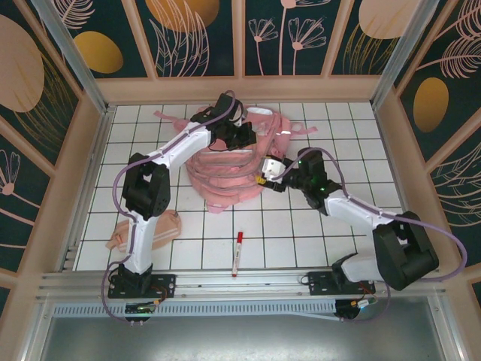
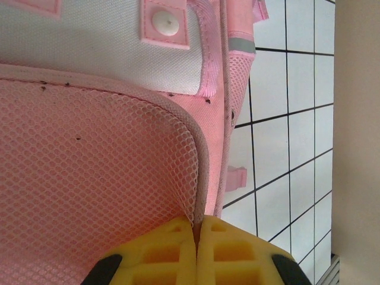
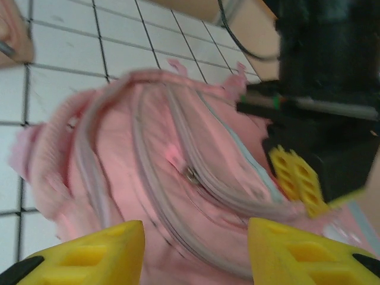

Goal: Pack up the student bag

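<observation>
Pinching the student bag (image 2: 107, 166) edge is left end effector (image 2: 195, 231); right end effector (image 3: 196, 240) gapes.

A robot lab cell: a white gridded tabletop (image 1: 301, 241) boxed in by dark floral wall panels (image 1: 199, 37), aluminium corner posts (image 1: 71, 56), and a metal mounting rail (image 1: 240, 279) along its near edge.
</observation>
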Controlling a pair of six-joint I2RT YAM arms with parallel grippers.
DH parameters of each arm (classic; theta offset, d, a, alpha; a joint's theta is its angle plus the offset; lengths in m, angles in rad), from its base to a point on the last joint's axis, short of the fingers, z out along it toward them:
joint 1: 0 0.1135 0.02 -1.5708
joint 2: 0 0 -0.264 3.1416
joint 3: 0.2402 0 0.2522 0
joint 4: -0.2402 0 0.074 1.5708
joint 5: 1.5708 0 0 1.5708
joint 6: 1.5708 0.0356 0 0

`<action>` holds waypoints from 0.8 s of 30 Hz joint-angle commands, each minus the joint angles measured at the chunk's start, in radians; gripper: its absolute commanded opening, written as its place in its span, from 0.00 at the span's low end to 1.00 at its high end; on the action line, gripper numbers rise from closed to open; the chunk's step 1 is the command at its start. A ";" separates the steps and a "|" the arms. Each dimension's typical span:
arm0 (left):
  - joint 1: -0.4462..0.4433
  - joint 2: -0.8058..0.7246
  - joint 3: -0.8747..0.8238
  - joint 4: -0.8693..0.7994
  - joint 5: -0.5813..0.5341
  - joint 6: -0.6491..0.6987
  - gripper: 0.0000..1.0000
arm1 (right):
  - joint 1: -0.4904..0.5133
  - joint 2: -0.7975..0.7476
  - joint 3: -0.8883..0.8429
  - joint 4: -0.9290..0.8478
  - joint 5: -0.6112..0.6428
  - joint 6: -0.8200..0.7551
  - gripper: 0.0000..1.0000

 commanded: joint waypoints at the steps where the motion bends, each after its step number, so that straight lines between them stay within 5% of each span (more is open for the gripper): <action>1: 0.009 0.007 0.062 -0.012 0.062 0.046 0.00 | -0.025 0.074 0.052 -0.017 -0.066 -0.221 0.50; 11: 0.012 0.035 0.109 -0.102 0.081 0.081 0.00 | 0.011 0.275 0.121 0.272 -0.073 -0.404 0.48; 24: 0.011 0.085 0.185 -0.196 0.071 0.096 0.00 | 0.019 0.348 0.231 0.073 -0.063 -0.622 0.45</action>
